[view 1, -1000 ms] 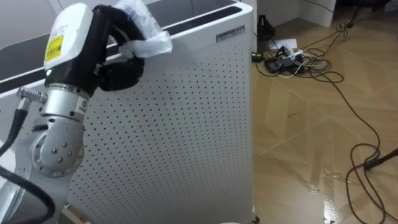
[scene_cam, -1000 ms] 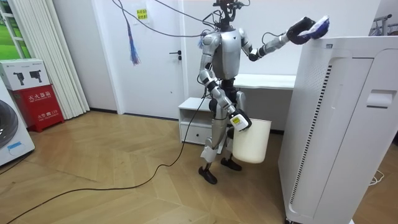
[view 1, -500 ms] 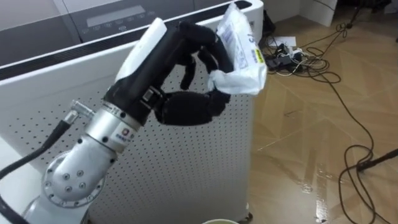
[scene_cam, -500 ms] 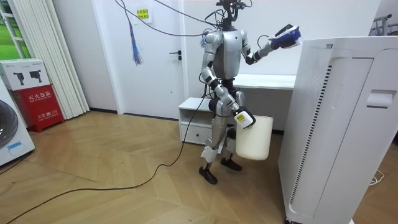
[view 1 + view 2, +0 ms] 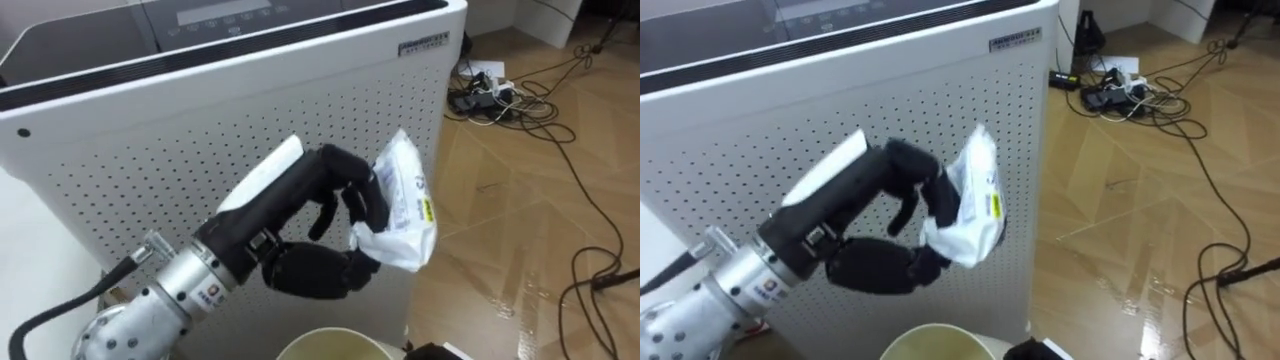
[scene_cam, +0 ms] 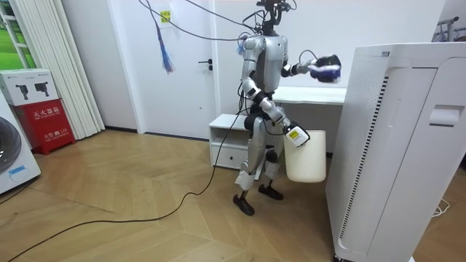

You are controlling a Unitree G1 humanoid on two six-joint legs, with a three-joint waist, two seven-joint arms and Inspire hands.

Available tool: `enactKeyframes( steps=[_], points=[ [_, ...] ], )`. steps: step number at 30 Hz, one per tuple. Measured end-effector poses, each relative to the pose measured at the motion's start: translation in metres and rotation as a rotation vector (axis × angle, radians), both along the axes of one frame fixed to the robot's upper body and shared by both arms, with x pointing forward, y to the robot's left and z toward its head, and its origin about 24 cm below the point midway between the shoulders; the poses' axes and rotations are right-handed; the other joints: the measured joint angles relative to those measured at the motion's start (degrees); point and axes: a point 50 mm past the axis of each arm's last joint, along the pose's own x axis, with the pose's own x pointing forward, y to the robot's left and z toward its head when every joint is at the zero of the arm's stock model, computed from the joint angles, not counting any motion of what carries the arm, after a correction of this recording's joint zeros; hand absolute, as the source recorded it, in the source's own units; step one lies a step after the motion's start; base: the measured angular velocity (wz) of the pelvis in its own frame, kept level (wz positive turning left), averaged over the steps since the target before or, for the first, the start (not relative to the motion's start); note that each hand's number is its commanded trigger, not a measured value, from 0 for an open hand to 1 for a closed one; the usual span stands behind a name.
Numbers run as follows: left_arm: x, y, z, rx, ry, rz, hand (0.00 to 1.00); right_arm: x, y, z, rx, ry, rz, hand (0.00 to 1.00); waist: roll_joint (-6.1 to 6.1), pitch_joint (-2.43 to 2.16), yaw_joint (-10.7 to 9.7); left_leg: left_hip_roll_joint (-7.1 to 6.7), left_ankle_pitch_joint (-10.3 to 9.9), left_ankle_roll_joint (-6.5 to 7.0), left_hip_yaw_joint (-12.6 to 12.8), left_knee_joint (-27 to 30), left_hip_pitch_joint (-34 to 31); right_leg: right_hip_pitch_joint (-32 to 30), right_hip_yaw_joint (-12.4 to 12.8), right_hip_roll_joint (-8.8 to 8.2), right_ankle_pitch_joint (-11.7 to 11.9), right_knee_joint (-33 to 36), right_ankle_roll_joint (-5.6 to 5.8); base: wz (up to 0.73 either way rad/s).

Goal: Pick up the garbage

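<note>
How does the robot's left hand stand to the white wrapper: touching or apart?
Touching. The left eye view shows the left hand gripping the wrapper, its lower-left corner pinched between fingertips and thumb.

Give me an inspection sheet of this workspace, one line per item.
surface: wooden floor beside a tall white perforated appliance.
job's things: crumpled white wrapper held in front of the appliance's perforated side; white bin hanging by the robot's hip.
clutter: nothing seen.
hands: left hand pinching the wrapper; right hand at the bin's top.
cables: dark cables and a power strip on the floor.
surroundings: low white cabinet, door, red box.
</note>
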Motion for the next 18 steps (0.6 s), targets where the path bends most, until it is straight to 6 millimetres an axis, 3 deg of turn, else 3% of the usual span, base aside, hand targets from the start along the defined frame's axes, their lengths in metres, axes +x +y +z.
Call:
enactKeyframes(
  steps=[3,9,18],
  points=[
    [0.001,0.008,-0.034,0.060,0.140,0.050,1.00,0.002,0.000,0.000,-0.004,-0.001,-0.001,1.00,-0.68,0.05,0.16,0.06,0.10,-0.13,0.02,0.29,-1.94,-2.33,-0.03,0.16,-0.01,1.03,-0.01,0.00],
    [-0.005,0.007,-0.077,0.109,0.313,0.058,1.00,0.011,-0.004,-0.001,-0.020,0.010,-0.009,1.00,-1.68,0.48,-0.07,0.00,0.29,0.01,-0.34,0.53,-4.27,-4.35,-0.72,-0.10,0.03,0.93,-0.07,0.03],
    [-0.012,0.010,-0.108,0.135,0.450,0.065,1.00,0.013,-0.005,0.001,0.006,0.010,-0.022,1.00,-1.78,0.49,-0.30,0.03,0.47,0.00,-1.21,0.81,-6.92,-6.01,-2.34,-0.07,0.04,0.86,-0.08,0.06]
  ],
)
